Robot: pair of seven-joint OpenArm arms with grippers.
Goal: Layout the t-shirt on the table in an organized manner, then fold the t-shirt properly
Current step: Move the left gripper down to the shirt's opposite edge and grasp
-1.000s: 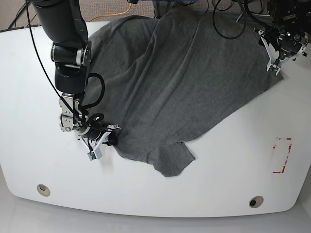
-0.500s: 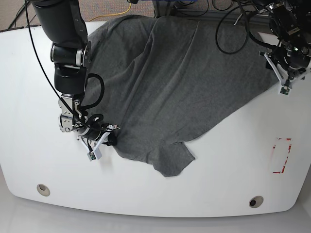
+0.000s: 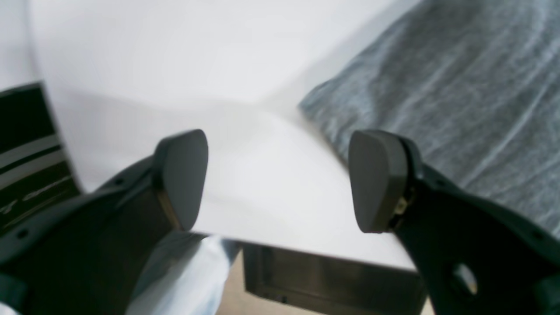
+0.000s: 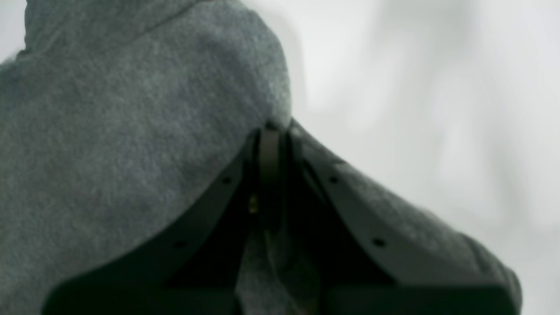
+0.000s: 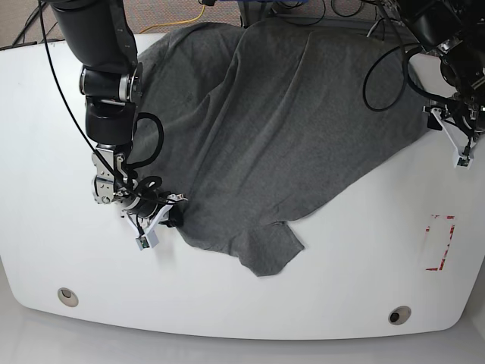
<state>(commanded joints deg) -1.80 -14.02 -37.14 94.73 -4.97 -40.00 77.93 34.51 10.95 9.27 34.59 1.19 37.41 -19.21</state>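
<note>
The dark grey t-shirt (image 5: 288, 129) lies spread and wrinkled over the back of the white table (image 5: 61, 227), one sleeve (image 5: 267, 250) pointing to the front. My right gripper (image 5: 168, 218) sits at the shirt's left front edge, shut on a fold of the cloth (image 4: 131, 131), with its jaws pressed together (image 4: 271, 144). My left gripper (image 5: 452, 140) hovers at the table's right edge, just past the shirt's right corner. In the left wrist view this gripper (image 3: 280, 179) is open with nothing between its pads, and the t-shirt (image 3: 459, 87) lies beyond on the right.
A red tape rectangle (image 5: 440, 243) marks the front right of the table. Two grommet holes (image 5: 67, 296) (image 5: 398, 315) sit near the front edge. Black cables (image 5: 379, 61) hang over the back right. The table's edge (image 3: 332, 249) shows under my left gripper.
My left gripper has moved frontward and outward along the right edge, away from the shirt's corner. The right arm and the shirt have stayed put.
</note>
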